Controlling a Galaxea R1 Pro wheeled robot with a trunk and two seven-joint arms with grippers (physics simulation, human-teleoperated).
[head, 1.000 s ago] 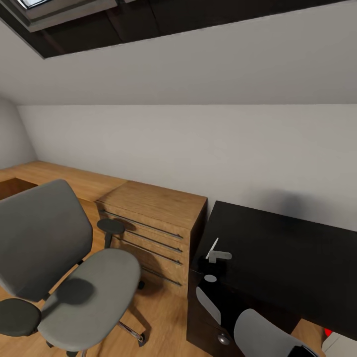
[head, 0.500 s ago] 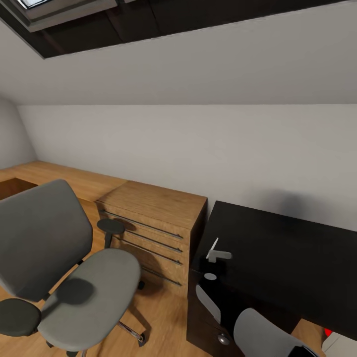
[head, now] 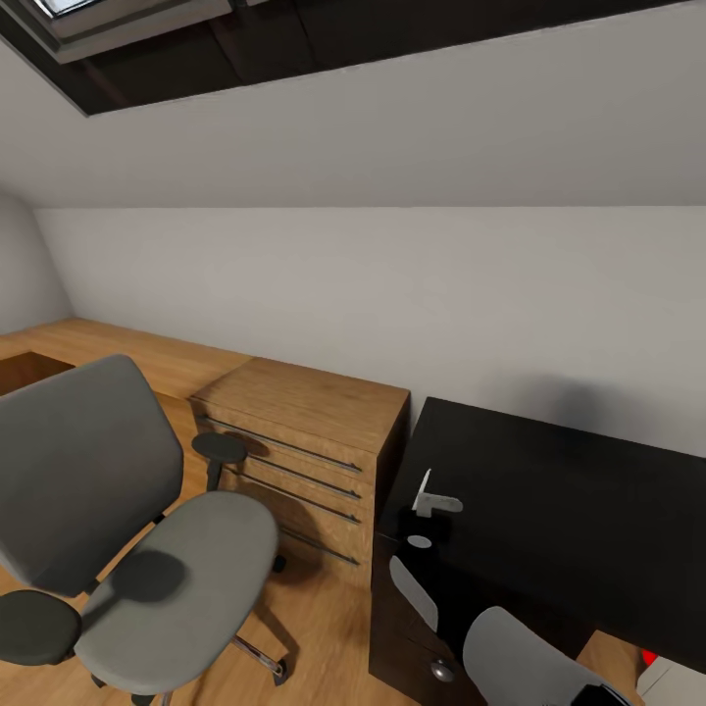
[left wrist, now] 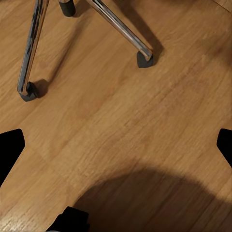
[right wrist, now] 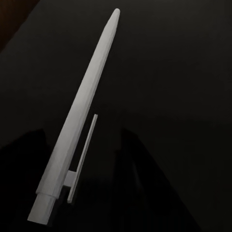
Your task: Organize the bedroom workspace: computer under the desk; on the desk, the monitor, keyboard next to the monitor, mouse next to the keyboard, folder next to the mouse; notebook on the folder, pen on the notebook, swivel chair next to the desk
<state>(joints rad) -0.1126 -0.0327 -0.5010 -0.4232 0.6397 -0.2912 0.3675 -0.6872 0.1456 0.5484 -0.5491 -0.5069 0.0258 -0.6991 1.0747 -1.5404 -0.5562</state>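
Our right gripper (head: pixel 424 518) hangs over the left end of the black tabletop (head: pixel 569 510), close to its front left corner, and we hold the pen (right wrist: pixel 79 121) in it. From the right wrist the pen fills the frame as a long white shaft with its clip alongside, the glossy tabletop (right wrist: pixel 169 72) dark behind it; the contact of our fingers on the pen is hidden, and in the head view the white piece at the gripper is too small to read clearly. Our left gripper (left wrist: pixel 116 145) points down at the wooden floor (left wrist: pixel 125 116), its two dark fingertips spread wide at the frame's sides with nothing between them. Beyond it stand two chrome legs of the swivel chair (left wrist: pixel 121 26) on dark casters. From the head, the swivel chair (head: pixel 176 559) stands on the floor well to the left of the desk, apart from it, with a light wooden drawer cabinet (head: pixel 304 441) between chair and tabletop, against the white wall.
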